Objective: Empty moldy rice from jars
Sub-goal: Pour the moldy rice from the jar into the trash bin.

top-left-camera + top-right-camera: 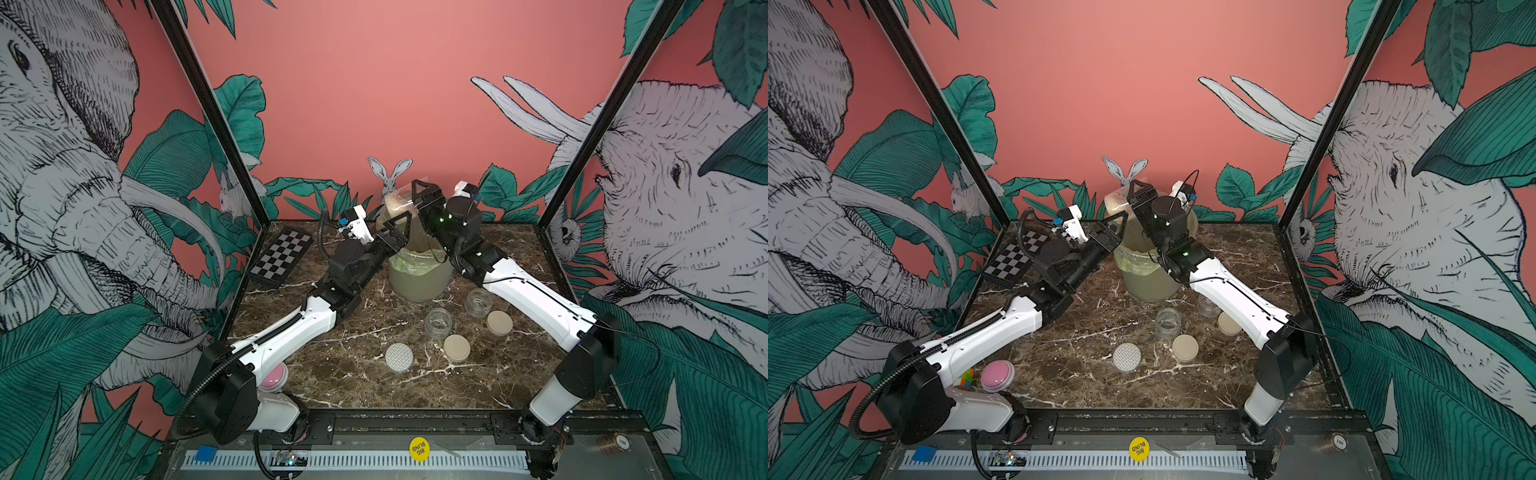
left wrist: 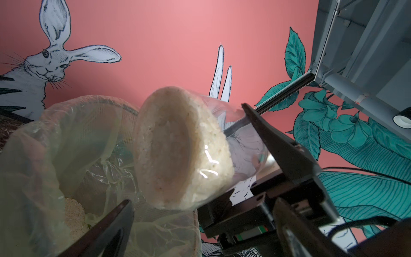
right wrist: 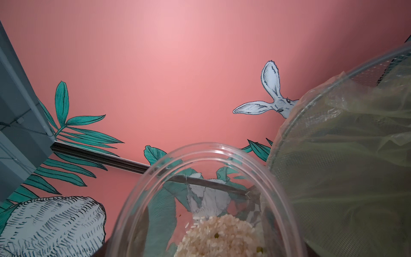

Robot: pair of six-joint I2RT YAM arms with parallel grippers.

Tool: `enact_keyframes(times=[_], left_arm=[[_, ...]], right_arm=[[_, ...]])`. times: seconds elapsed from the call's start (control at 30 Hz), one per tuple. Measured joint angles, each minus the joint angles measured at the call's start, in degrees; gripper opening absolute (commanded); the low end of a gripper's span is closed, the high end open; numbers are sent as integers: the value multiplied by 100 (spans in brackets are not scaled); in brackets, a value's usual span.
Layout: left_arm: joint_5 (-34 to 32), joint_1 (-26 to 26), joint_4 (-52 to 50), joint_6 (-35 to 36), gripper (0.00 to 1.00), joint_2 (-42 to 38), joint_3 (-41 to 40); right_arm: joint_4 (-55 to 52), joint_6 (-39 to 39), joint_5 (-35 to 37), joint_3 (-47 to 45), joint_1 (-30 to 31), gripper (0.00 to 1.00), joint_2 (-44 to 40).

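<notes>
right fingers [image 2: 280,146] clamp the tilted jar [image 2: 242,133] of moldy rice [image 2: 178,151]; left fingers [image 2: 111,231] gape wide just beside it.

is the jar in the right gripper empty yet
Not empty: a packed clump of rice fills one end of the tipped jar, above the bin.

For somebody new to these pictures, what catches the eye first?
The clear round jar packed with off-white rice, held tilted by the right gripper over the big translucent bin lined with a green-tinted bag. Nearer the front, two empty squat clear jars stand open on the dark marble tabletop, their beige lids beside them.
</notes>
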Motion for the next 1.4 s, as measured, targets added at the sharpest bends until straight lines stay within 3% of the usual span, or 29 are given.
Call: enact_keyframes(times=[0.9,1.4], left_arm=[[-313,0,789,-195,100,901,649],[-730,0,1276,-278,99,1165,822]], right_arm=[[623,1086,-269,-339,-162,26,-24],[997,1309,-304,-494,-164,25,-35]])
